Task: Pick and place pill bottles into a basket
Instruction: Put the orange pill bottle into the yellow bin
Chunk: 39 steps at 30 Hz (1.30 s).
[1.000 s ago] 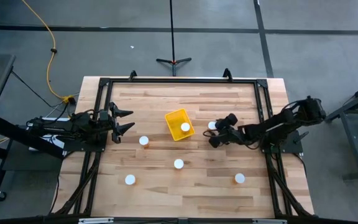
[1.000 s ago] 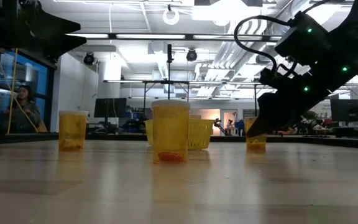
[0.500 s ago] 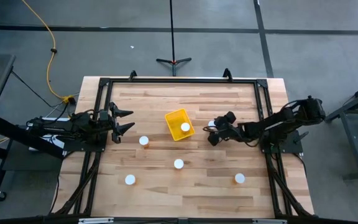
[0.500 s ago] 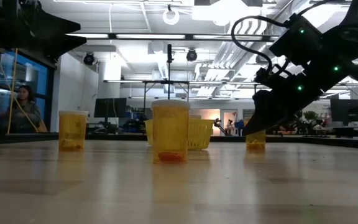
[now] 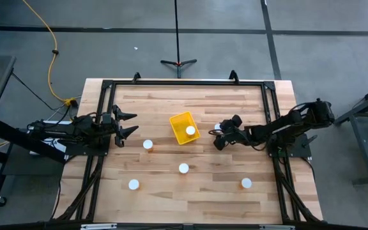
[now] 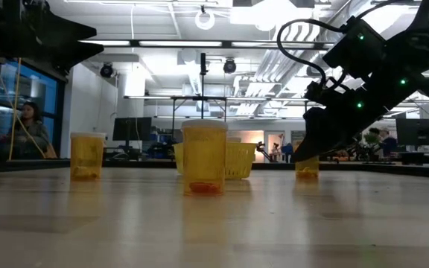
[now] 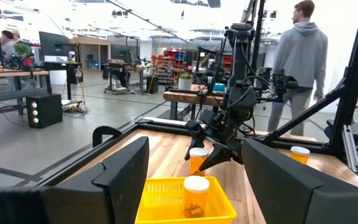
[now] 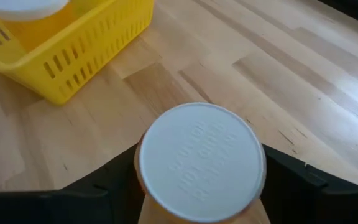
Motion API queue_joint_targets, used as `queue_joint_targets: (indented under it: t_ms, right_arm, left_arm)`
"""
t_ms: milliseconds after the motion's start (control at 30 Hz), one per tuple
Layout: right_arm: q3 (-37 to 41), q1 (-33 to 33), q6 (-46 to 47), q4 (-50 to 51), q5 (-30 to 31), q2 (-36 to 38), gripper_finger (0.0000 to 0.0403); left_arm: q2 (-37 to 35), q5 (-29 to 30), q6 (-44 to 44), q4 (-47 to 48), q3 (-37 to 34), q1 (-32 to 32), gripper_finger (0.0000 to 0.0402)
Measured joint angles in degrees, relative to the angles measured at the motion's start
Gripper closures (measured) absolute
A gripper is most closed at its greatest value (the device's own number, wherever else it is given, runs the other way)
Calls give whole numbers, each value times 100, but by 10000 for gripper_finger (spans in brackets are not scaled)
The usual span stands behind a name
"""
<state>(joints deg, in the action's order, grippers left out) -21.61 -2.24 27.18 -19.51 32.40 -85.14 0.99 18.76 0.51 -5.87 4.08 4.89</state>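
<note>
High view: my right gripper [image 5: 218,136] sits just right of the basket [image 5: 179,121], over a bottle [image 5: 218,128] near the table's middle, left gripper [image 5: 131,122] parked at the left edge, fingers apart. Right wrist: fingers either side of that bottle's cap [image 8: 199,160], ready to lift; can't tell if they're clamped. Left wrist: one bottle already in the basket [image 7: 195,190].

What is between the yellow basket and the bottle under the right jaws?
Only bare wooden table, in the right wrist view, separates the yellow plastic basket from the white-capped bottle.
</note>
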Motion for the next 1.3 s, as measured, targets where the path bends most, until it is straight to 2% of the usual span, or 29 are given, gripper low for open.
queue_joint_targets:
  t_ms: [133, 467, 933, 1300]
  right_arm:
    - [0, 0, 260, -2, 305, 0, 163]
    - [-7, 0, 258, -13, 195, 0, 200]
    - [-32, 0, 381, -175, 110, 4, 195]
    - [-827, -2, -376, 25, -367, 7, 195]
  left_arm:
    - [-1, 0, 0, 0, 0, 1, 110]
    - [-1, 0, 2, 1, 0, 1, 110]
    - [-1, 0, 23, 2, 0, 0, 110]
    - [-2, 0, 28, 4, 0, 1, 110]
